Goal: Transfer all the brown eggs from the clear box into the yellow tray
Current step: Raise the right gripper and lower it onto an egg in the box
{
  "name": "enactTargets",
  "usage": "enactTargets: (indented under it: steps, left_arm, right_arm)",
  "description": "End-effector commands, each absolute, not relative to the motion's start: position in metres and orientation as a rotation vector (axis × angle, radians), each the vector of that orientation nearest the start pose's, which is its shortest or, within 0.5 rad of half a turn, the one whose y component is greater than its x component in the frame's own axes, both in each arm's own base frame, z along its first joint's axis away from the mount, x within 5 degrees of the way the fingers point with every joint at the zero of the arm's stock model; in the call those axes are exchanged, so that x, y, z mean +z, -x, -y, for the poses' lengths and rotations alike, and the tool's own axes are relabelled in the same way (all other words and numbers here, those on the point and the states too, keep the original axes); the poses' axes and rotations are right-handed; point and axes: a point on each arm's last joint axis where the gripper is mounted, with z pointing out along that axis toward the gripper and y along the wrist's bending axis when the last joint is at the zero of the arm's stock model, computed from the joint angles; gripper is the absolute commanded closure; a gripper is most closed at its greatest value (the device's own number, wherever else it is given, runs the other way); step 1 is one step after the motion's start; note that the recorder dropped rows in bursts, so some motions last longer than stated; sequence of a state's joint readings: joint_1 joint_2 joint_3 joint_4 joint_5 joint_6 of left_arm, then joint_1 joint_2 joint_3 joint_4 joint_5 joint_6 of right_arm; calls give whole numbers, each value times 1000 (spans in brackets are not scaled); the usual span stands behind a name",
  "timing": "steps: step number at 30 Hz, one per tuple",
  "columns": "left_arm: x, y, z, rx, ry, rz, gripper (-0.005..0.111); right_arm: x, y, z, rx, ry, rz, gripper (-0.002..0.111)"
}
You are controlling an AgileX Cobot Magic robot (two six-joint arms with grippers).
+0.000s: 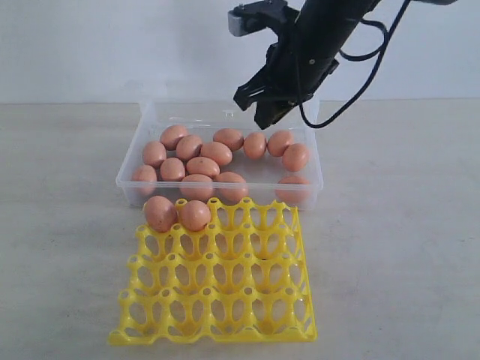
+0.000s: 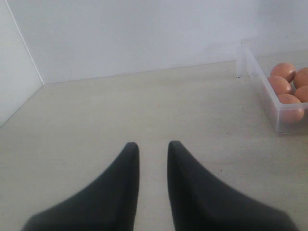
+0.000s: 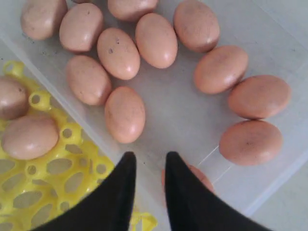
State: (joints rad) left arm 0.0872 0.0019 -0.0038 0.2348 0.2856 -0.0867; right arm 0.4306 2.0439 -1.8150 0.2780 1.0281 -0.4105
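Ext. view: shallow rectangular clear plastic box (image 1: 262,174) on beige table (image 1: 405,247) holds most smooth oval brown eggs (image 1: 216,153). Square yellow plastic egg tray (image 1: 225,285) directly in front of box; two more eggs sit in adjacent cups at box-side corner, view left. Right gripper (image 1: 256,109) above box's far-right part, black jaws narrowly apart, empty. Left gripper (image 2: 151,144) over bare table, box off to one side; jaws narrowly apart, nothing btw.

Clear rectangular plastic box (image 1: 259,172) sits just behind yellow square plastic egg tray (image 1: 214,259). Oval brown eggs (image 1: 202,166) lie in box; two (image 1: 160,213) in tray's back-left cups.
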Motion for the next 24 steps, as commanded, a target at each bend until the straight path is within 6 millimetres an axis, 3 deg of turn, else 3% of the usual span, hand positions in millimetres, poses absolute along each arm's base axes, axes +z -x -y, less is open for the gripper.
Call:
enactTargets:
  steps: [1,10,17,24]
  left_arm:
    - [188,-54,-11,220,7,-1765,85]
    - [188,-54,-11,220,7,-1765,85]
    - [188,-54,-11,220,7,-1765,85]
    - [188,-54,-11,220,7,-1765,85]
  right_arm:
    - [237,-413,-213,389,1014,-2571,58]
    - [196,-425,-222,435,978,-2618,57]
    - [197,-431,-227,485,913,-2541,57]
    - [199,-430,-235,467,1068,-2431,57]
